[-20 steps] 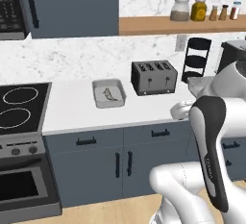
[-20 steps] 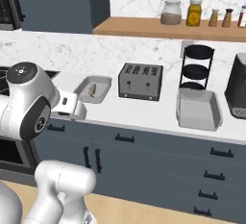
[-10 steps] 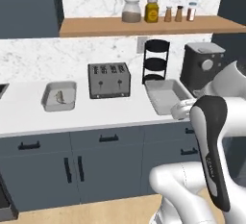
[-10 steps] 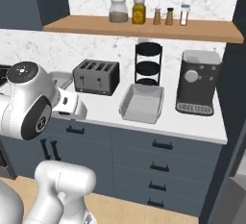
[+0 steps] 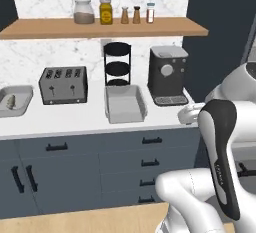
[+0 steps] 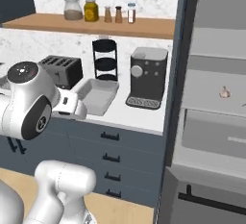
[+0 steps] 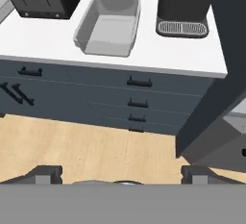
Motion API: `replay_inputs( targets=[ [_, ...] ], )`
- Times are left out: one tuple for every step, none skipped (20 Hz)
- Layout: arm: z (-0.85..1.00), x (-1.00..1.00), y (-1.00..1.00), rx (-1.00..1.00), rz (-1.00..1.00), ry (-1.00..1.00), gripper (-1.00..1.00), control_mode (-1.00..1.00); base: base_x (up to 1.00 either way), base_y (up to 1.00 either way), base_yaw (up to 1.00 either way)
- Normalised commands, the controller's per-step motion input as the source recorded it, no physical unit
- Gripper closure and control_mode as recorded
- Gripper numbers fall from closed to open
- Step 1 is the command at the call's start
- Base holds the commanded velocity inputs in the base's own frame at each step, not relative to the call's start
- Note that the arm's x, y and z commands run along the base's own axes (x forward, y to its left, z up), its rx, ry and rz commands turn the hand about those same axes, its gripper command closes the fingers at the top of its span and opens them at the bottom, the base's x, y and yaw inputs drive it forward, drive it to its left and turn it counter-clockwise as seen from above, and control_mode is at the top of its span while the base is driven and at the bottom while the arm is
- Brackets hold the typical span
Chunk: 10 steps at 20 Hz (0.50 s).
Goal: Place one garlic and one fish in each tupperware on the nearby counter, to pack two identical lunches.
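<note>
Driving has carried the base rightward along the counter (image 5: 75,122): the stove has left the picture, the toaster (image 5: 63,84) has slid from centre to the left, and a coffee machine (image 5: 167,75) and an open tall unit on the right have come into sight. Nothing on the counter itself has shifted.

One tupperware (image 5: 125,103) sits empty in front of the black round rack (image 5: 118,64), between toaster and coffee machine. The other tupperware (image 5: 14,101) lies at the far left edge and already holds something small, seemingly a fish, though it is too blurred to be sure. A garlic (image 6: 224,92) rests on a shelf (image 6: 216,107) inside the open unit.

The hand (image 7: 122,172) points down at the floor in front of the drawers, its tips spread wide with nothing between them.

The risk, I judge, is the reach: the garlic lies deep on its shelf and is small and round, so it could roll away from a careless pinch.
</note>
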Motion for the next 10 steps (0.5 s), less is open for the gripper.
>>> replay_inputs(
  targets=[
    [0.00, 0.00, 0.00, 0.00, 0.00, 0.00, -1.00, 1.00, 0.01, -0.99, 0.09],
    [0.00, 0.00, 0.00, 0.00, 0.00, 0.00, -1.00, 1.00, 0.01, -0.99, 0.09],
    [0.00, 0.00, 0.00, 0.00, 0.00, 0.00, -1.00, 1.00, 0.00, -0.97, 0.08],
    [0.00, 0.00, 0.00, 0.00, 0.00, 0.00, -1.00, 1.00, 0.00, -0.96, 0.07],
    [0.00, 0.00, 0.00, 0.00, 0.00, 0.00, -1.00, 1.00, 0.00, -0.95, 0.06],
    [0.00, 0.00, 0.00, 0.00, 0.00, 0.00, -1.00, 1.00, 0.00, -0.94, 0.06],
    [0.00, 0.00, 0.00, 0.00, 0.00, 0.00, -1.00, 1.00, 0.00, -0.93, 0.05],
    [0.00, 0.00, 0.00, 0.00, 0.00, 0.00, -1.00, 1.00, 0.00, -0.91, 0.05],
    [0.00, 0.00, 0.00, 0.00, 0.00, 0.00, -1.00, 1.00, 0.01, -0.91, 0.05],
    [0.00, 0.00, 0.00, 0.00, 0.00, 0.00, -1.00, 1.00, 0.00, -0.92, 0.05]
  ],
)
